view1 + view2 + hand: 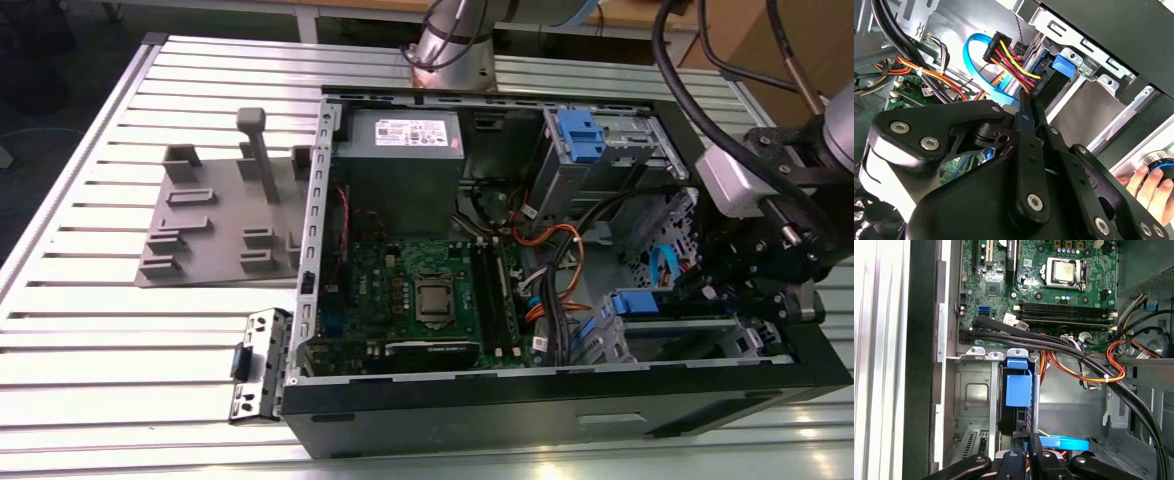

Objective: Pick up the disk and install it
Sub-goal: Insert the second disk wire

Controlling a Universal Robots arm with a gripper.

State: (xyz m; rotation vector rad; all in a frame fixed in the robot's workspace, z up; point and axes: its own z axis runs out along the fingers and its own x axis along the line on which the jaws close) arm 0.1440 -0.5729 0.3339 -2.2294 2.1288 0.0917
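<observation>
Edgewise, the disk (1018, 390) sits in the grey bay (974, 395) at the case (534, 400) front, its blue bracket facing the motherboard (1044, 270). Above it hangs the gripper (1026, 450); its jaws are closed. Black cables (1064, 347) cross beside the bay. A hand (1149, 187) shows in the second wrist view. The case lies on the slatted desk (120, 340).

No print is legible, even on the power supply's sticker (416, 131).
</observation>
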